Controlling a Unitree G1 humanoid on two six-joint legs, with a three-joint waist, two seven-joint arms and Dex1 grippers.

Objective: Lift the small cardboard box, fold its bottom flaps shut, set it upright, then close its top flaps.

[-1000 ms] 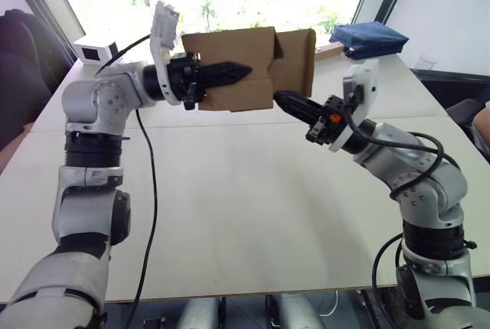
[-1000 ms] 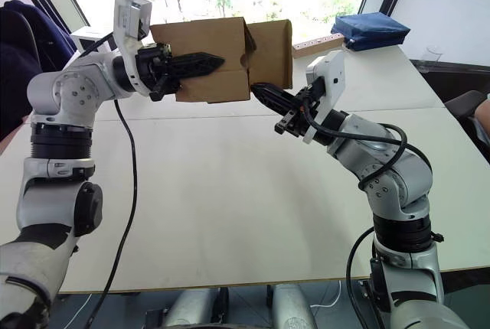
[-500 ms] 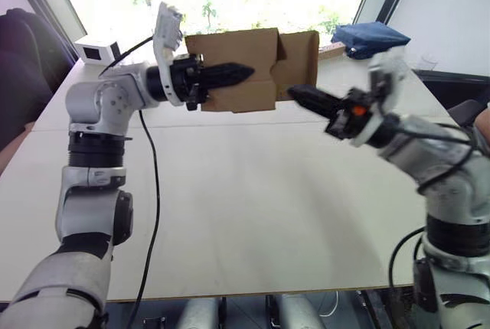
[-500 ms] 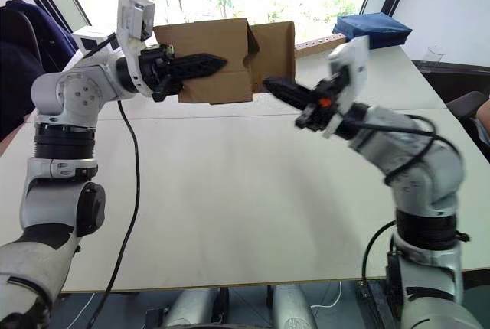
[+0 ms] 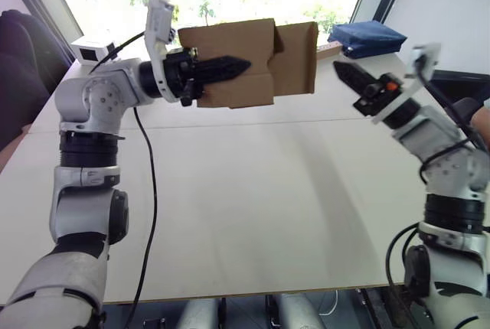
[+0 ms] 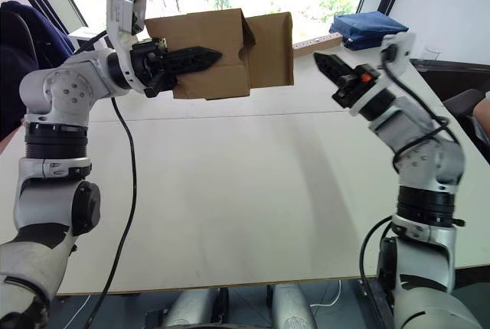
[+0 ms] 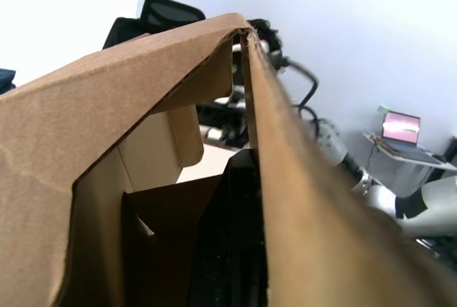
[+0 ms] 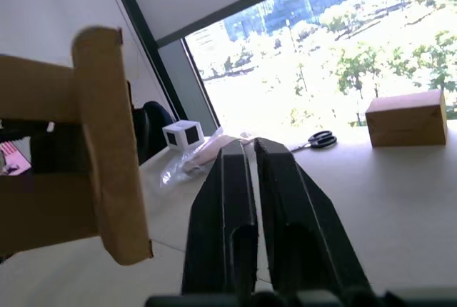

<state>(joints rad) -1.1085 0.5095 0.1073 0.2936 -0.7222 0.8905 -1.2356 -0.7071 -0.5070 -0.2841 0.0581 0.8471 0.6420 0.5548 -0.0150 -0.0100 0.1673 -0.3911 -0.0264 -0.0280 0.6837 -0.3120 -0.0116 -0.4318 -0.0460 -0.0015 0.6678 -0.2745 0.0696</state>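
Note:
My left gripper [image 5: 237,65] is shut on a side wall of the small cardboard box [image 5: 230,76] and holds it in the air above the far side of the table. One black finger lies along the outside of the box, and the other finger [image 7: 228,250] is inside it. A broad flap [image 5: 297,57] sticks out at the box's right end; I cannot tell whether it is a top or a bottom flap. My right gripper [image 6: 321,61] is shut and empty. It hangs to the right of that flap [image 8: 107,143] with a clear gap between them.
On the white table [image 5: 253,206] a blue bag [image 5: 367,38] and a long pale wooden block [image 6: 321,42] lie at the far right. A white cube device [image 5: 92,50] sits far left. A squarer tan box [image 8: 407,118] and scissors [image 8: 321,137] lie farther off.
My right gripper has drawn back from under the box's flap, moving right and upward. The left gripper still holds the box at about the same height.

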